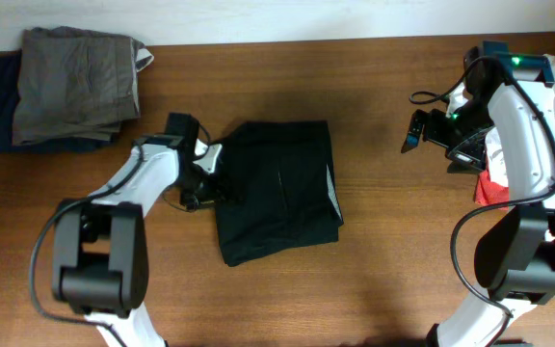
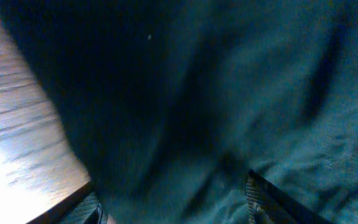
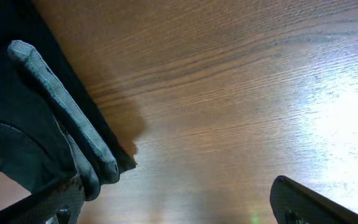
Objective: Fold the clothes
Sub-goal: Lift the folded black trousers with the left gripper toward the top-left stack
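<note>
While dark garment (image 1: 277,188) lay folded, left tool (image 1: 203,183) sat wide at its left edge; right tool (image 3: 176,196) wide, empty, well right; finished stack (image 1: 70,87) far left; likely final tidying remained.

You're looking at a robot lab or data-collection bench, not a home. Two robot arms, the left arm (image 1: 133,188) and the right arm (image 1: 523,125), stand on bases at the near edge of a wood-grain table (image 1: 393,241), with black cables looping off them. A plain white wall (image 1: 258,19) runs along the far edge. The only other things on the table are clothes: a folded pile (image 1: 75,87) far left, a dark garment (image 1: 277,188) mid-table, and a red-and-white cloth (image 1: 494,188) at the right.
</note>
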`<action>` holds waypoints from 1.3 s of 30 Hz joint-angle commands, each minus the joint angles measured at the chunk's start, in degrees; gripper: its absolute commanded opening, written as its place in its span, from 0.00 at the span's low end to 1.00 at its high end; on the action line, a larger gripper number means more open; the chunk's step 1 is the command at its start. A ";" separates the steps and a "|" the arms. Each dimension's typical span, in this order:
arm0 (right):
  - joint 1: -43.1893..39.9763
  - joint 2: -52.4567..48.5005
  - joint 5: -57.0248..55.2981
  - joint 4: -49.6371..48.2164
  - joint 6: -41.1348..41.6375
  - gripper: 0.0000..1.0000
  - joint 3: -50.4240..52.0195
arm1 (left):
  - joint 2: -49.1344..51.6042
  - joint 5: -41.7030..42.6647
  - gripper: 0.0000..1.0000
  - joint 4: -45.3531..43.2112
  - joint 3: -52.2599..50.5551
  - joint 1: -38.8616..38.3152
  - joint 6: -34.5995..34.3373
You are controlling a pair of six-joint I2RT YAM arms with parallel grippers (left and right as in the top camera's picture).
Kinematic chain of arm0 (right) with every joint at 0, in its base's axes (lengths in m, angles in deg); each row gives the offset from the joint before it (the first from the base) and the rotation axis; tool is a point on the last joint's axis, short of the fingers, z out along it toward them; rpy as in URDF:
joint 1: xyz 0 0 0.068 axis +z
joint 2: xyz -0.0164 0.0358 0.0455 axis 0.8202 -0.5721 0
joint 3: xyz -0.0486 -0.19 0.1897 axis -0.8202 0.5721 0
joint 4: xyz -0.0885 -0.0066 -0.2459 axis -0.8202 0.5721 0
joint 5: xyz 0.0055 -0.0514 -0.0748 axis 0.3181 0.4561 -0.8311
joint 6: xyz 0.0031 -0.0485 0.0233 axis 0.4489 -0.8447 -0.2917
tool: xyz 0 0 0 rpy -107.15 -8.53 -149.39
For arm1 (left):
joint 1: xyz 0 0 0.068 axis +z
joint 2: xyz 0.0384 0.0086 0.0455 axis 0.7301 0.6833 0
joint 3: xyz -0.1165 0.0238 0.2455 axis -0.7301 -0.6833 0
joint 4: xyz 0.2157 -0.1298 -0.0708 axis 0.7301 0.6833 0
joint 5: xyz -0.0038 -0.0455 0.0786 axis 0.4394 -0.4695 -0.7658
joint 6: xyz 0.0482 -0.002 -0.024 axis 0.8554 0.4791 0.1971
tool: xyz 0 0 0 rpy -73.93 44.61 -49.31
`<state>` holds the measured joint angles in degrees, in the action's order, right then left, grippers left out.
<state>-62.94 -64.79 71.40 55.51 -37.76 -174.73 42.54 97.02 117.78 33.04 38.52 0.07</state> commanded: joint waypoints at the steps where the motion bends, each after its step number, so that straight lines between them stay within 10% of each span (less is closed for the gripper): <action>1: 0.37 0.63 0.48 -0.02 -0.13 0.99 -0.85 | 3.43 -2.03 0.64 -0.90 -0.33 -0.68 -0.22; 6: 0.37 0.63 0.46 -0.04 -0.13 0.99 -0.85 | 3.39 -8.76 0.01 -0.17 1.62 -0.68 -0.20; 15: 0.37 0.63 0.46 -0.04 -0.13 0.99 -0.87 | 3.43 -37.00 0.01 1.07 30.75 4.44 12.17; 39: 0.37 0.63 0.46 -0.04 -0.13 0.99 -0.87 | 6.95 -36.70 0.01 -20.44 43.23 19.15 4.35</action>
<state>-62.94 -64.79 71.42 55.47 -37.87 -174.73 50.11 60.58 100.73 73.94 57.38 2.98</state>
